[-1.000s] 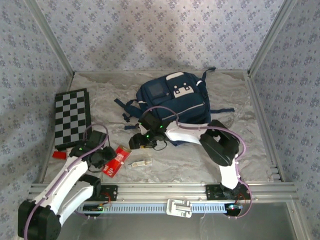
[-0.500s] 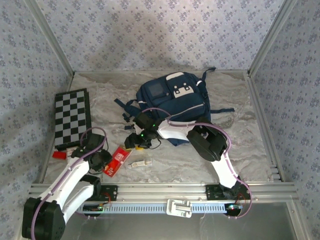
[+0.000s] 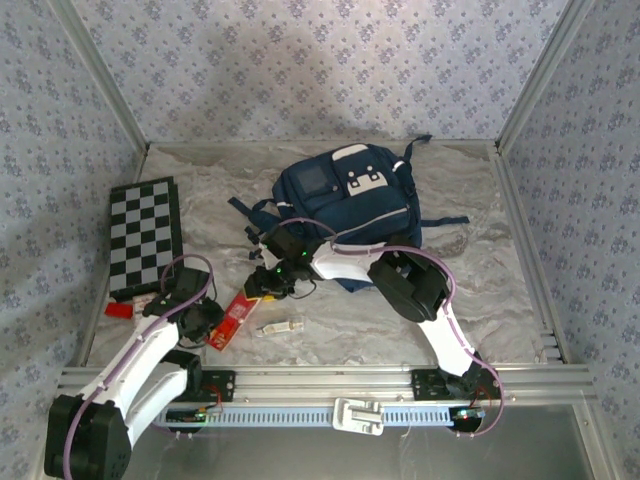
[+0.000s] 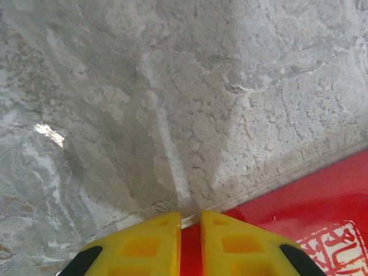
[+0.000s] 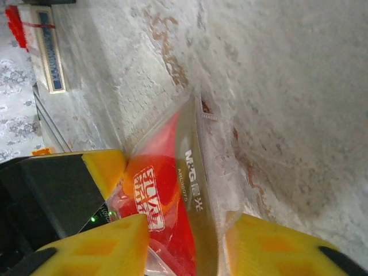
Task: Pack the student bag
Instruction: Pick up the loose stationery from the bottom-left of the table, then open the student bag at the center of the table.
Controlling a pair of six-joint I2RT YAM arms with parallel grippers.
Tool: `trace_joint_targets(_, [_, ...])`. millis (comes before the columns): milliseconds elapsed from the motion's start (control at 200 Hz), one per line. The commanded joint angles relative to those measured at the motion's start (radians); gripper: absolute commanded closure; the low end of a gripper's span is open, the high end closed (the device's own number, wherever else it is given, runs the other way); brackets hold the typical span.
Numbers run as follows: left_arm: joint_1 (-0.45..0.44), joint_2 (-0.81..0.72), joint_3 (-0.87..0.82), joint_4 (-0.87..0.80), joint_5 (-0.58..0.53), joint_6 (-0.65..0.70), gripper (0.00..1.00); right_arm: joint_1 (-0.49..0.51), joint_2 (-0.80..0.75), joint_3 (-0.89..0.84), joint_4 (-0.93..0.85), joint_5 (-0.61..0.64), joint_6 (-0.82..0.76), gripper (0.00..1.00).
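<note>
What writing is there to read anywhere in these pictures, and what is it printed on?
"M&G": white letters on the grey-brown band of the red packet.
"ARL...": a small code under it; the rest is too small to read.
White square stamp on the packet's red face: blocky characters, not readable.
White strip with blue print: too small to read.
Backpack, white patch: no letters can be made out.

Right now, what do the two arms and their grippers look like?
The left arm and right arm have white links with black joints. A purple cable loops along each. Green lights glow near the wrists. The left gripper and right gripper have blocky yellow fingers on black bodies.
</note>
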State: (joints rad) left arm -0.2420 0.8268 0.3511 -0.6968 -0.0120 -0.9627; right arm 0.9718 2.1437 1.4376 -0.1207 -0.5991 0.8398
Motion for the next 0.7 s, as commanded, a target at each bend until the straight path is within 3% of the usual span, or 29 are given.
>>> trace_joint_targets(0, [0.004, 0.011, -0.011, 0.011, 0.038, 0.014, 0.84, -0.008, -0.030, 0.001, 0.020, -0.010, -0.001, 0.72])
trace_joint_targets(145, [0.004, 0.023, 0.014, 0.048, 0.062, 0.030, 0.81, -0.010, -0.039, -0.002, 0.032, -0.008, 0.003, 0.90])
trace_joint_targets(300, [0.004, 0.025, 0.089, 0.024, 0.043, 0.064, 0.75, -0.029, -0.093, -0.019, 0.062, 0.014, 0.008, 0.99])
trace_joint_targets(695, [-0.020, 0.090, 0.418, 0.011, -0.023, 0.238, 0.58, -0.203, -0.433, -0.182, -0.011, 0.160, -0.047, 1.00])
